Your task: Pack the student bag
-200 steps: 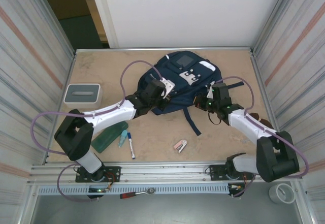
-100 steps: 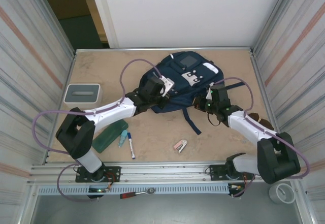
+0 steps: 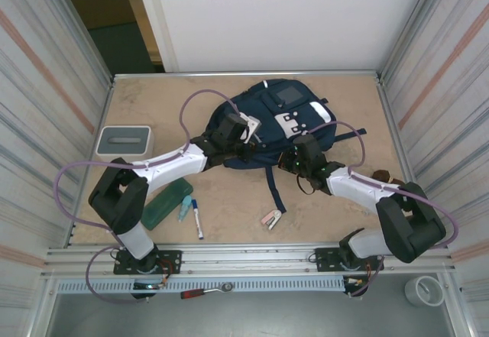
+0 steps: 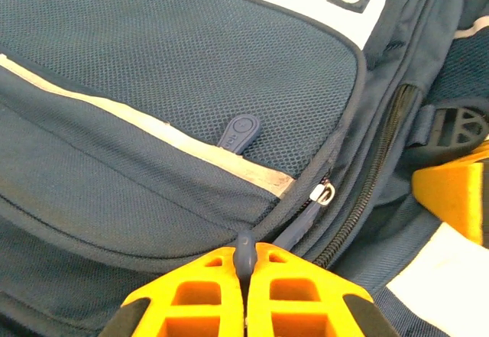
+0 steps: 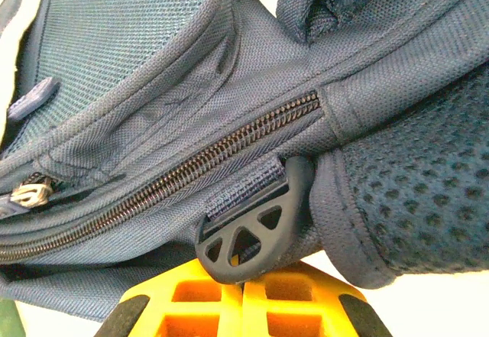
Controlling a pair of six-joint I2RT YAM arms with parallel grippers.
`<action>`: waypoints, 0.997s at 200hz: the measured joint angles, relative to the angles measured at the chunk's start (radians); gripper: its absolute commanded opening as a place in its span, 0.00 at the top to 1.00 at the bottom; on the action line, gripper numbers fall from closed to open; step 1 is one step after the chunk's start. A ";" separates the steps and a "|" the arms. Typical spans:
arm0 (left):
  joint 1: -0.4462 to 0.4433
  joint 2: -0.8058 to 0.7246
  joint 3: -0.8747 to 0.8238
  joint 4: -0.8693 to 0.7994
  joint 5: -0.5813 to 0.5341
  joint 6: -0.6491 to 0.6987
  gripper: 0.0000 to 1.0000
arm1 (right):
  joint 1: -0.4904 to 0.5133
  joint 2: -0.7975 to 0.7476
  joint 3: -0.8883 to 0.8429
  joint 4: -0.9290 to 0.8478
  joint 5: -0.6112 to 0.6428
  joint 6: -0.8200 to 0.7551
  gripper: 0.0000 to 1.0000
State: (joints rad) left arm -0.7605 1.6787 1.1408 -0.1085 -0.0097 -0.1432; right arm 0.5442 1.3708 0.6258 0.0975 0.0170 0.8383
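Table [image 3: 153,108] is carrying the student bag [image 3: 267,119] near its far edge. Left gripper [image 4: 244,267] is pinching a zipper pull [image 4: 244,245], right gripper [image 5: 243,282] closed next to a buckle [image 5: 256,234].

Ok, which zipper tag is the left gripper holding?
The dark zipper tag pinched in the left gripper, joined to the silver slider. The other tag lies loose on the mesh pocket.

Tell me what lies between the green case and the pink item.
Top view: a pale teal item and a marker, close by the green case; bare table from there to the pink item.
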 measured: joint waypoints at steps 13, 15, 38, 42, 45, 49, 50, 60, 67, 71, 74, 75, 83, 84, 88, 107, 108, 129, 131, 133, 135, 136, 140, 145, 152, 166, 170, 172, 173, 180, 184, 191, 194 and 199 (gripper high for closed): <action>0.000 -0.005 -0.018 0.019 0.014 -0.010 1.00 | 0.001 0.015 0.000 0.010 0.006 0.018 1.00; 0.000 -0.005 -0.021 0.024 0.017 -0.011 1.00 | 0.002 0.018 0.000 0.011 0.006 0.020 1.00; 0.002 -0.010 -0.040 0.055 0.051 -0.030 1.00 | 0.013 0.048 0.000 0.037 0.019 0.048 1.00; 0.002 -0.010 -0.041 0.057 0.058 -0.035 1.00 | 0.018 0.055 0.000 0.043 0.023 0.052 1.00; 0.003 -0.010 -0.041 0.060 0.063 -0.037 1.00 | 0.019 0.058 0.000 0.046 0.025 0.053 1.00; 0.003 -0.010 -0.041 0.065 0.072 -0.041 1.00 | 0.024 0.063 0.000 0.050 0.027 0.057 1.00; 0.003 -0.010 -0.041 0.067 0.074 -0.042 1.00 | 0.025 0.064 0.000 0.053 0.029 0.059 1.00; 0.003 -0.010 -0.041 0.080 0.091 -0.047 1.00 | 0.040 0.073 0.002 0.063 0.037 0.069 1.00; 0.003 -0.010 -0.041 0.087 0.099 -0.050 1.00 | 0.048 0.077 0.004 0.068 0.039 0.072 1.00; 0.003 -0.010 -0.041 0.090 0.102 -0.050 1.00 | 0.054 0.080 0.006 0.069 0.039 0.073 1.00; 0.003 -0.010 -0.041 0.092 0.105 -0.051 1.00 | 0.058 0.082 0.008 0.072 0.040 0.075 1.00; 0.003 -0.010 -0.041 0.092 0.105 -0.051 1.00 | 0.059 0.082 0.008 0.072 0.040 0.075 1.00; 0.004 -0.010 -0.040 0.093 0.108 -0.053 1.00 | 0.065 0.084 0.012 0.075 0.040 0.075 1.00; 0.004 -0.010 -0.040 0.092 0.108 -0.053 1.00 | 0.066 0.084 0.013 0.075 0.040 0.075 1.00; 0.004 -0.011 -0.040 0.092 0.108 -0.053 1.00 | 0.068 0.084 0.014 0.076 0.041 0.075 1.00; 0.008 -0.015 -0.040 0.089 0.106 -0.052 1.00 | 0.069 0.084 0.014 0.076 0.044 0.075 1.00; 0.009 -0.016 -0.040 0.088 0.105 -0.050 1.00 | 0.069 0.084 0.014 0.076 0.044 0.075 1.00; 0.026 -0.035 -0.040 0.077 0.095 -0.037 1.00 | 0.052 0.073 0.013 0.076 0.032 0.075 1.00; 0.029 -0.037 -0.040 0.077 0.095 -0.035 1.00 | 0.050 0.071 0.012 0.076 0.029 0.075 1.00; 0.031 -0.040 -0.040 0.076 0.093 -0.033 1.00 | 0.048 0.068 0.012 0.076 0.027 0.075 1.00; 0.034 -0.042 -0.040 0.076 0.092 -0.032 1.00 | 0.045 0.063 0.011 0.074 0.026 0.075 1.00; 0.036 -0.043 -0.041 0.076 0.091 -0.031 1.00 | 0.042 0.060 0.010 0.074 0.024 0.074 1.00; 0.041 -0.048 -0.042 0.075 0.089 -0.028 1.00 | 0.037 0.051 0.007 0.074 0.018 0.074 1.00; 0.050 -0.056 -0.046 0.075 0.085 -0.022 1.00 | 0.029 0.037 0.003 0.073 0.012 0.074 1.00; 0.063 -0.068 -0.054 0.076 0.079 -0.015 1.00 | 0.014 0.014 -0.003 0.069 0.005 0.072 1.00; 0.092 -0.098 -0.080 0.073 0.060 0.000 1.00 | -0.018 -0.037 -0.019 0.055 0.002 0.069 1.00; 0.101 -0.105 -0.087 0.073 0.058 0.005 1.00 | -0.031 -0.055 -0.024 0.049 0.002 0.068 1.00; 0.105 -0.109 -0.090 0.072 0.057 0.007 1.00 | -0.035 -0.064 -0.027 0.046 0.001 0.068 1.00; 0.106 -0.109 -0.091 0.072 0.057 0.008 1.00 | -0.037 -0.066 -0.028 0.045 0.001 0.068 1.00; 0.120 -0.117 -0.098 0.068 0.052 0.014 1.00 | -0.051 -0.094 -0.035 0.035 -0.001 0.067 1.00; 0.127 -0.121 -0.101 0.068 0.050 0.017 1.00 | -0.059 -0.108 -0.039 0.028 0.000 0.067 1.00; 0.140 -0.125 -0.105 0.067 0.045 0.024 1.00 | -0.071 -0.132 -0.044 0.016 -0.001 0.066 1.00; 0.145 -0.126 -0.106 0.065 0.042 0.027 1.00 | -0.076 -0.140 -0.046 0.010 -0.002 0.066 1.00; 0.153 -0.127 -0.107 0.063 0.039 0.032 1.00 | -0.084 -0.154 -0.049 0.001 -0.003 0.063 1.00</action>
State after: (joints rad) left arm -0.6071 1.5517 1.0336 -0.0460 0.0292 -0.1112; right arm 0.4599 1.2171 0.5766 0.0986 0.0143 0.9016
